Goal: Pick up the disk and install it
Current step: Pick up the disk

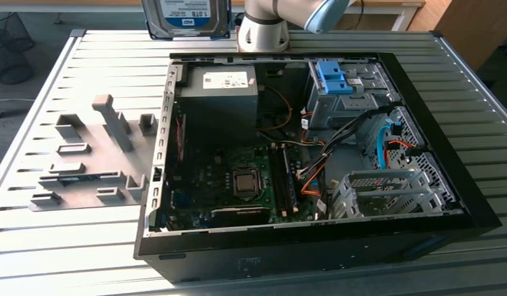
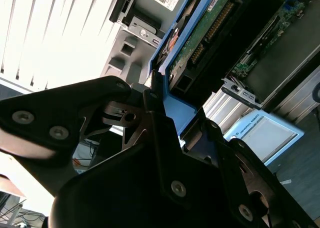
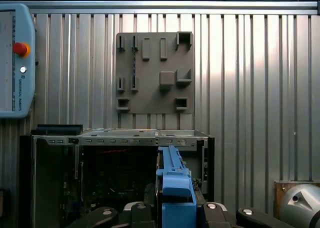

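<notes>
Slatted metal table [image 1: 73, 246] carries an open black computer case [image 1: 319, 253], with its motherboard [image 1: 212, 166] and cables exposed. On the exterior view's left of the case lies a grey holder plate [image 1: 89, 160] with raised blocks. The arm's base [image 1: 262, 31] stands at the far edge. A blue bracket [image 1: 334, 77] tops the drive bay in the case's far corner. The disk [image 1: 187, 17] hangs high by the base, its top cut off. In the second wrist view the gripper [image 2: 172, 110] is clenched on the disk's blue frame, circuit board facing out. A teach pendant [image 3: 15, 63] is partly cut off.
</notes>
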Motion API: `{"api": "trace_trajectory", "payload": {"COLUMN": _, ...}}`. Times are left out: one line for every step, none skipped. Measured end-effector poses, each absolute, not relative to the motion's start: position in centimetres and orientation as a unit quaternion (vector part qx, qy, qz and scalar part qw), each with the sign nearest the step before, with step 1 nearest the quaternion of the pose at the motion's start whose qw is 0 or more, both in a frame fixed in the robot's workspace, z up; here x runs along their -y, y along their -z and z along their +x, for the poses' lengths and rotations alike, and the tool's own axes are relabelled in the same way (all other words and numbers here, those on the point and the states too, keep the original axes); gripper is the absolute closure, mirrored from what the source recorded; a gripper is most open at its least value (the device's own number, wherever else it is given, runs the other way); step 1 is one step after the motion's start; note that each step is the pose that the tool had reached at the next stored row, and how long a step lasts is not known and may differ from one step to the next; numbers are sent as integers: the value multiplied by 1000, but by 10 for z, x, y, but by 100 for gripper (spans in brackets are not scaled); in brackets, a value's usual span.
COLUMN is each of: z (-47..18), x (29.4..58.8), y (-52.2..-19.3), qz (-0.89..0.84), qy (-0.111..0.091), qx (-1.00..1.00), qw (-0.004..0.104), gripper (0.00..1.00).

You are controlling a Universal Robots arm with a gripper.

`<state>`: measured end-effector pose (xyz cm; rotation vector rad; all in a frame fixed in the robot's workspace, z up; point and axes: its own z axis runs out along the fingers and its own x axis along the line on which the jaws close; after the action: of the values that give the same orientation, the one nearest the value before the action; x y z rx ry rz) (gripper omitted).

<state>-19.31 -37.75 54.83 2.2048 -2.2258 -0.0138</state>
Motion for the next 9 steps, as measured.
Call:
{"api": "trace_trajectory", "payload": {"z": -193, "x": 378, "y": -548, "qz": 704, "qy": 4, "qx": 710, "qw": 4, "gripper": 63}}
{"api": "trace_trajectory", "payload": {"z": -193, "x": 377, "y": -548, "qz": 704, "qy": 4, "qx": 710, "qw": 4, "gripper": 63}}
{"api": "trace_trajectory", "payload": {"z": -193, "x": 378, "y": -548, "qz": 704, "qy": 4, "qx": 710, "qw": 4, "gripper": 63}}
{"api": "trace_trajectory", "payload": {"z": -193, "x": 378, "y": -548, "qz": 704, "qy": 4, "qx": 710, "qw": 4, "gripper": 63}}
{"api": "trace_trajectory", "payload": {"z": -193, "x": 378, "y": -548, "qz": 704, "qy": 4, "qx": 710, "qw": 4, "gripper": 63}}
{"api": "trace_trajectory", "payload": {"z": -193, "x": 378, "y": -548, "qz": 704, "qy": 4, "qx": 710, "qw": 4, "gripper": 63}}
{"api": "trace_trajectory", "payload": {"z": -193, "x": 378, "y": -548, "qz": 704, "qy": 4, "qx": 710, "qw": 4, "gripper": 63}}
{"api": "trace_trajectory", "payload": {"z": -193, "x": 377, "y": -548, "qz": 704, "qy": 4, "qx": 710, "qw": 4, "gripper": 63}}
{"api": "trace_trajectory", "payload": {"z": -193, "x": 377, "y": -548, "qz": 704, "qy": 4, "qx": 710, "qw": 4, "gripper": 63}}
